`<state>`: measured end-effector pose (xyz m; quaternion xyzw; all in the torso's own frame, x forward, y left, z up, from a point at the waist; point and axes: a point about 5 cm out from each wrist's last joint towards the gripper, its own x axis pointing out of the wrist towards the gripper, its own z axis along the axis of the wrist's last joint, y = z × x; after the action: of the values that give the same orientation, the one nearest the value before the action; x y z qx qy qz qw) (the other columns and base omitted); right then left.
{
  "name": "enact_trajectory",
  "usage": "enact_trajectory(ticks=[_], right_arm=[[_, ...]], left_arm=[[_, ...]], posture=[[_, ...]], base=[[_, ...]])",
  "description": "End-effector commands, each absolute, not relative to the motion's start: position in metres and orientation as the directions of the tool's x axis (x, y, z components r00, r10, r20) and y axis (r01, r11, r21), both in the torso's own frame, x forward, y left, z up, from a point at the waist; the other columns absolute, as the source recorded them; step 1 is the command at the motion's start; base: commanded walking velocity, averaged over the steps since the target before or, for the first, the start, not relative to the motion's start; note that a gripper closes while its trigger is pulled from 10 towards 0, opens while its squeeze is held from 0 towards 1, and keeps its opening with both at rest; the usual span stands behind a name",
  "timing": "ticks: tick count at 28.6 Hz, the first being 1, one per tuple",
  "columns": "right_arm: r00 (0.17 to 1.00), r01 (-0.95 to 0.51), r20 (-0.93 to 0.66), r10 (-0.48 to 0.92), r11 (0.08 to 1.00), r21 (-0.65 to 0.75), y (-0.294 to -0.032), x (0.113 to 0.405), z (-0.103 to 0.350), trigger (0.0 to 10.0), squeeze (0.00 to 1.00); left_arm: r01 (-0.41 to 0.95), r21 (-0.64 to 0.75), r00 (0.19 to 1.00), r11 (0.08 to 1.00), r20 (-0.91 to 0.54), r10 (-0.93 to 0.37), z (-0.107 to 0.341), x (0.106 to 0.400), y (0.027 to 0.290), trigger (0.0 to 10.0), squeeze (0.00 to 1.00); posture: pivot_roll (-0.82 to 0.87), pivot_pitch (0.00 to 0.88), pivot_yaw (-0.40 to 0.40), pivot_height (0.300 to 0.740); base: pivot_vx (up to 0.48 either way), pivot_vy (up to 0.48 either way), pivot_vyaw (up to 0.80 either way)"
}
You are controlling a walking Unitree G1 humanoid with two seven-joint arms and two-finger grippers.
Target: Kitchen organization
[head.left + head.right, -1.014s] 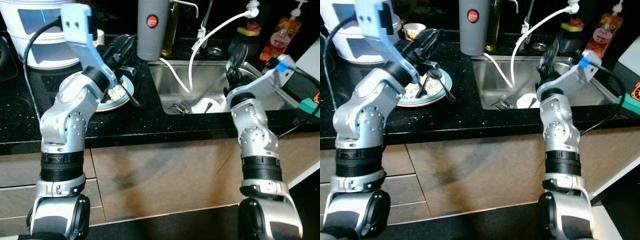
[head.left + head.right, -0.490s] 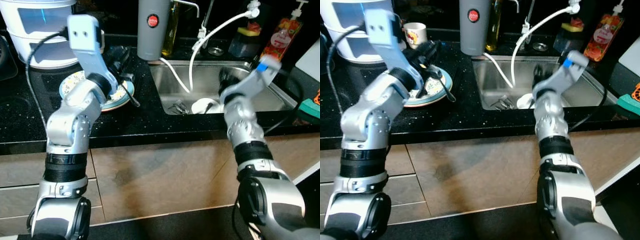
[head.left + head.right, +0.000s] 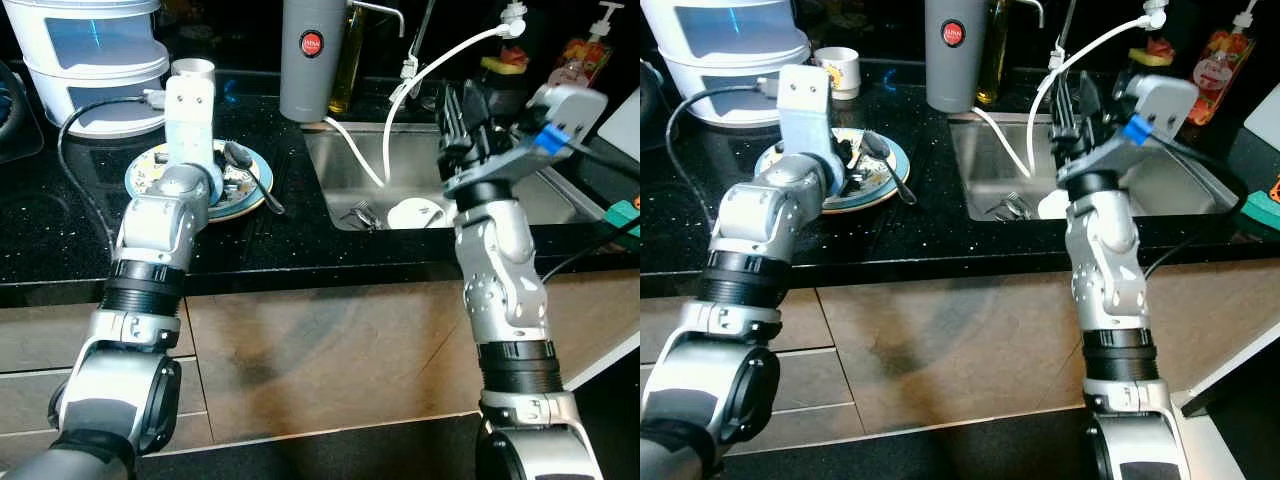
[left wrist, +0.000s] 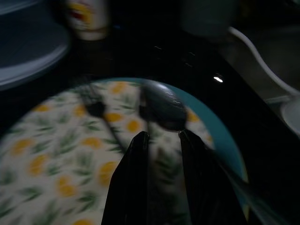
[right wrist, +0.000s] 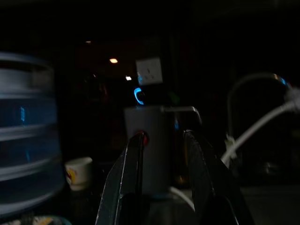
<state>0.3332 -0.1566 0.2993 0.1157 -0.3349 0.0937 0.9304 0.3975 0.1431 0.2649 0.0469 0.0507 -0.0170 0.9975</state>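
Note:
A teal-rimmed plate (image 3: 148,178) with a yellow flower pattern lies on the black counter left of the sink. A dark spoon (image 3: 240,157) rests on it, its handle sticking out over the right rim, and a fork (image 4: 96,108) lies beside the spoon. My left gripper (image 4: 161,135) points forward over the plate, open by a narrow gap. The spoon's bowl (image 4: 161,105) is just beyond its tips and nothing is between them. My right gripper (image 3: 458,105) is raised above the sink (image 3: 350,150), open and holding nothing.
In the sink lie a white dish (image 3: 415,212) and some forks (image 3: 358,212). A white hose (image 3: 420,70) arcs over it. A grey cylinder (image 3: 312,60), a white stacked appliance (image 3: 90,50), a mug (image 3: 845,68) and bottles (image 3: 585,55) stand at the back.
My left forearm has swung upright over the plate, with the gripper now pointing forward over it. My right gripper has risen a little higher above the sink.

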Motion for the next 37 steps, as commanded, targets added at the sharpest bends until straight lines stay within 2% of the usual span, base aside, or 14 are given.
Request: enact_trajectory(ticks=[1,6,26,35,36,37], right_arm=[[0.753,-0.252,0.651,0.096,0.956,0.151,-0.156,0.328,0.304,10.0,0.00],[0.743,-0.264,0.661,0.104,0.954,0.146,-0.152,0.324,0.311,10.0,0.00],[0.754,-0.314,0.637,0.159,0.940,0.137,-0.142,0.310,0.309,10.0,0.00],[0.769,-0.322,0.618,0.165,0.935,0.150,-0.140,0.310,0.307,10.0,0.00],[0.770,-0.321,0.616,0.166,0.935,0.150,-0.140,0.310,0.307,10.0,0.00],[0.771,-0.321,0.615,0.166,0.935,0.150,-0.140,0.310,0.307,10.0,0.00]], left_arm=[[0.037,0.114,0.993,0.993,-0.119,-0.023,0.265,0.404,0.141,10.0,0.00],[0.040,0.056,0.978,0.998,-0.205,-0.027,0.259,0.414,0.137,10.0,0.00],[-0.001,0.134,0.974,0.991,-0.224,0.032,0.271,0.423,0.157,10.0,0.00],[-0.001,0.114,0.955,0.994,-0.295,0.035,0.254,0.422,0.164,10.0,0.00],[0.018,0.092,0.947,0.996,-0.322,0.013,0.249,0.421,0.163,9.0,0.00],[0.041,0.065,0.937,0.997,-0.350,-0.016,0.244,0.420,0.161,9.0,0.00]], posture=[[0.08,0.000,-0.049,0.740],[0.08,0.003,-0.046,0.740],[0.10,0.103,-0.050,0.740],[0.10,0.129,-0.059,0.740],[0.10,0.130,-0.059,0.740],[0.10,0.130,-0.059,0.740]], base=[[0.000,0.000,0.00],[0.000,0.000,0.00],[0.000,0.000,0.00],[0.000,0.000,0.00],[0.000,0.000,0.00],[0.000,0.000,0.00]])
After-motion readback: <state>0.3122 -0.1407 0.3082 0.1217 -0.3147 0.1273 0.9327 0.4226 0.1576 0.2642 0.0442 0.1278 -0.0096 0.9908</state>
